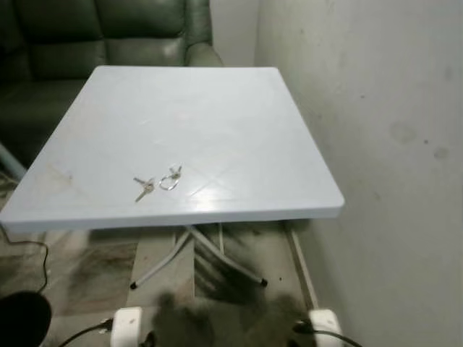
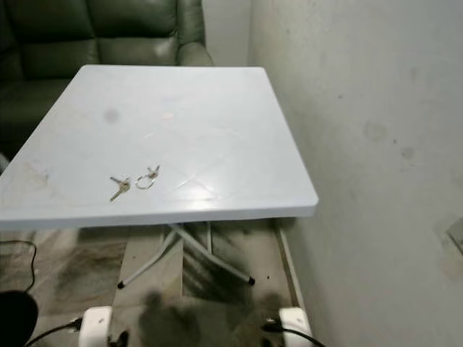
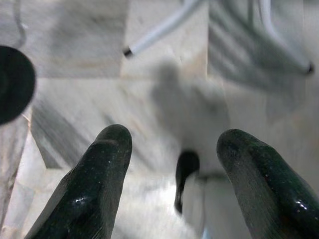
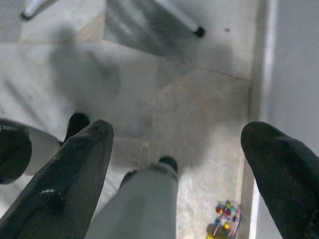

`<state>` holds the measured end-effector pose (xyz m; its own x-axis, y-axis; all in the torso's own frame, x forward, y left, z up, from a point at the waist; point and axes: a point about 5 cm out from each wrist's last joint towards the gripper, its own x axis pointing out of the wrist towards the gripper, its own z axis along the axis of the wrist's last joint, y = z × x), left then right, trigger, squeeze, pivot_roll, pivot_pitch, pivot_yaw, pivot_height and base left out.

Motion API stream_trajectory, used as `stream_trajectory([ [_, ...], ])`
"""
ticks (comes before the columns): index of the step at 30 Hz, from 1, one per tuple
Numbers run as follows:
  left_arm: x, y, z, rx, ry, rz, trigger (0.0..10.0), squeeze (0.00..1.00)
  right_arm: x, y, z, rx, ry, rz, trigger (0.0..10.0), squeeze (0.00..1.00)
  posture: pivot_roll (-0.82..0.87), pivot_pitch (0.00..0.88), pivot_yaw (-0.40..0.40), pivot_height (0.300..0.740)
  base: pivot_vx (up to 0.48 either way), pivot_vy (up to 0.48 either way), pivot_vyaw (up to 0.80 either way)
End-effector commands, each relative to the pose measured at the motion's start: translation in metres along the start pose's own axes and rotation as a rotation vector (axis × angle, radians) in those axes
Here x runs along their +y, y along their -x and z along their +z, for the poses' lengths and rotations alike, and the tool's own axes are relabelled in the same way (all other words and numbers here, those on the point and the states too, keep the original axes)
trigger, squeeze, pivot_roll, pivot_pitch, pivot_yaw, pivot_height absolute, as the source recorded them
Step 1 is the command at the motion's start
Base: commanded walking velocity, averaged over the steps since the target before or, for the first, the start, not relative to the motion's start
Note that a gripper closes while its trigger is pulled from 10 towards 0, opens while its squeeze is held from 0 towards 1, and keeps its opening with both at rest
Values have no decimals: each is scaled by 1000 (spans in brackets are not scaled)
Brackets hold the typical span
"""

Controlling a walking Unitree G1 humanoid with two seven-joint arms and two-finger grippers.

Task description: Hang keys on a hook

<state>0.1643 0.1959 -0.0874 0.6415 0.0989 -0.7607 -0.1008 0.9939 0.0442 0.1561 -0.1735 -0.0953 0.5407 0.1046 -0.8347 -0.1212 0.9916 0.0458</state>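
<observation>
Small bunch of silver metal keys on a ring (image 1: 160, 181) lies flat on the pale blue-white square plastic folding table (image 1: 217, 108), near its front edge, toward the left half; two keys splay out to one side of the ring, a smaller piece to the other. Table stands on thin white crossed metal legs (image 1: 210, 253) with black end caps, on a grey-veined marble tile floor (image 2: 72, 267). Dark green leather sofa (image 1: 108, 36) sits beyond the far edge of the table; off-white scuffed plaster wall (image 2: 376, 144) runs along its right side. Left gripper (image 3: 174, 174) hangs low, its two black fingers spread wide apart with nothing between them, pointing down at the floor; the table leg ends lie ahead of it and the keys are well above and forward of it, on the tabletop. Right gripper (image 4: 179, 169) likewise low, fingers parted wide and empty, aimed at floor tiles just beside the wall base; a small multicoloured object (image 4: 224, 226), too small to identify, lies on the floor close below it. A thin black cable (image 1: 40, 260) trails over the floor at the left.
</observation>
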Motion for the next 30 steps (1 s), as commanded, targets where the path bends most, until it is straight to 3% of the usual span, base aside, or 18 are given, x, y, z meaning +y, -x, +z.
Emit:
stream_trajectory([
  [1, -5, 1, -5, 14, 5, -8, 10000, 0, -8, 3, -9, 31, -4, -18, 10000, 0, -93, 0, -14, 740, 0, 0, 800],
  [3, -6, 1, -6, 16, 10, -8, 10000, 0, -7, 3, -8, 30, -10, -14, 10000, 0, -90, 0, -15, 740, 0, 0, 0],
  [4, -6, 2, -6, 17, 12, -8, 10000, 0, -7, 3, -7, 26, -24, -11, 10000, 1000, -92, 0, -14, 740, 0, 0, 0],
  [12, -5, 2, -7, 21, 23, -8, 10000, 0, -7, 3, -7, 26, -22, -12, 10000, 1000, -93, 0, -14, 740, 0, 0, 0],
  [13, -5, 2, -8, 23, 29, -7, 10000, 0, -7, 3, -7, 28, -21, -13, 10000, 0, -91, 0, -14, 740, 0, 0, 0],
  [19, -4, 2, -9, 27, 35, -6, 10000, 0, -7, 3, -8, 30, -17, -11, 10000, 0, -88, 0, -14, 740, 0, 45, 0],
  [30, -3, 2, -9, 31, 43, -9, 10000, 0, -5, 3, -9, 33, -11, -1, 10000, 0, -85, 0, -16, 740, 0, 418, 0],
])
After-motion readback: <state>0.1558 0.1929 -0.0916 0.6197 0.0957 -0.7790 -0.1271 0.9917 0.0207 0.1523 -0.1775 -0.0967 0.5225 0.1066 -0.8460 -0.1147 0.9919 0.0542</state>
